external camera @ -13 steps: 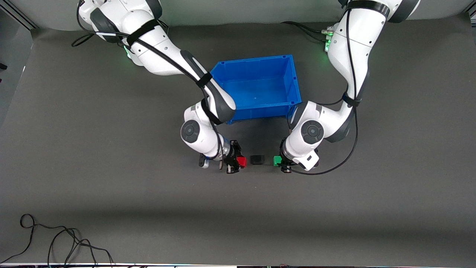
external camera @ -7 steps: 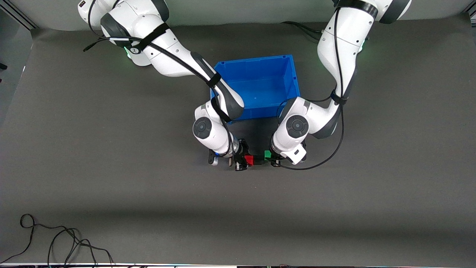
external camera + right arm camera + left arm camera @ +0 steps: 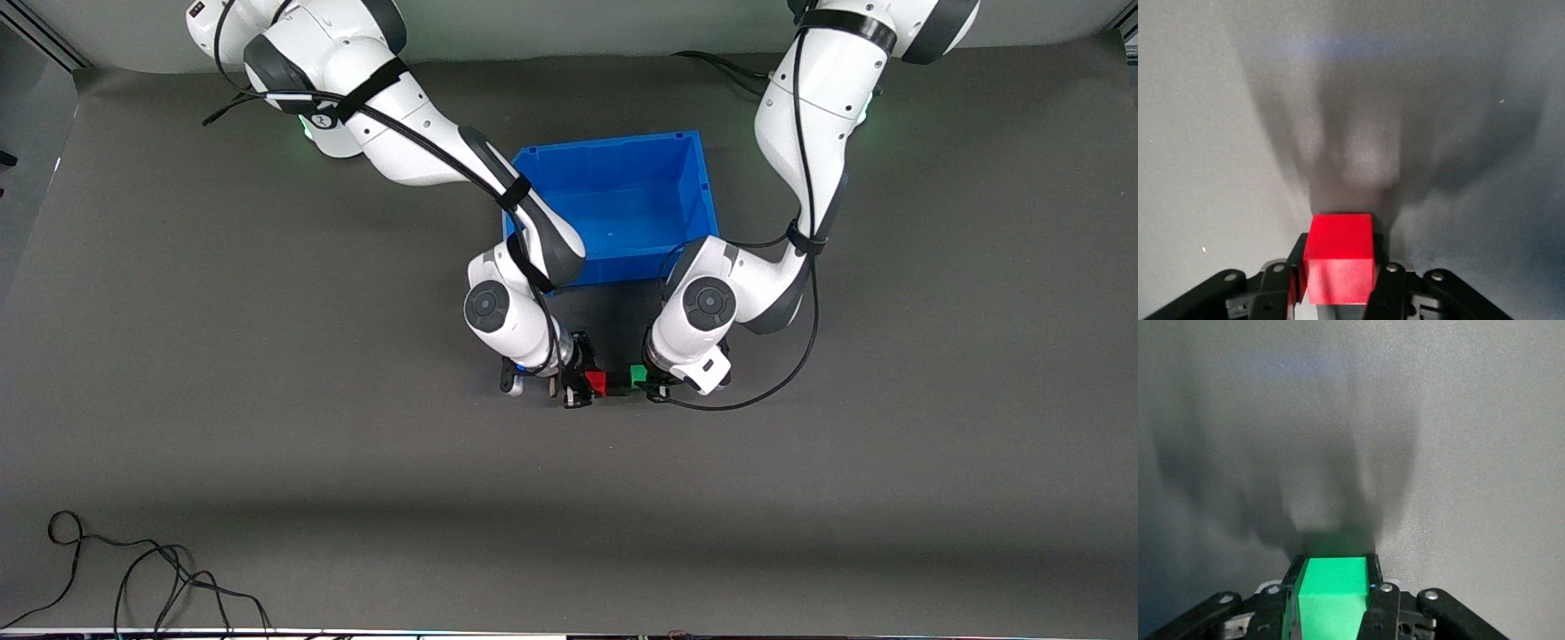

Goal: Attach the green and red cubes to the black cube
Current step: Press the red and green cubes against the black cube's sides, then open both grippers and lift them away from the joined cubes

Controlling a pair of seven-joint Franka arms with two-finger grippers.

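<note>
My right gripper [image 3: 582, 384] is shut on the red cube [image 3: 596, 383] low over the mat. It fills the space between the fingers in the right wrist view [image 3: 1338, 257]. My left gripper [image 3: 652, 382] is shut on the green cube [image 3: 637, 376], also seen in the left wrist view [image 3: 1333, 587]. The black cube [image 3: 617, 381] sits on the mat between the two. The red cube is at its side toward the right arm's end, the green at its side toward the left arm's end. Both are close against it. The black cube is out of both wrist views.
The blue bin [image 3: 702, 191] stands farther from the front camera than the cubes, and both forearms pass by its near corners. A loose black cable [image 3: 133, 578] lies at the near corner toward the right arm's end. Dark grey mat surrounds the cubes.
Both grippers have carried their cubes inward toward the black cube, closing the gaps on either side. Over the last half second they have barely moved.
</note>
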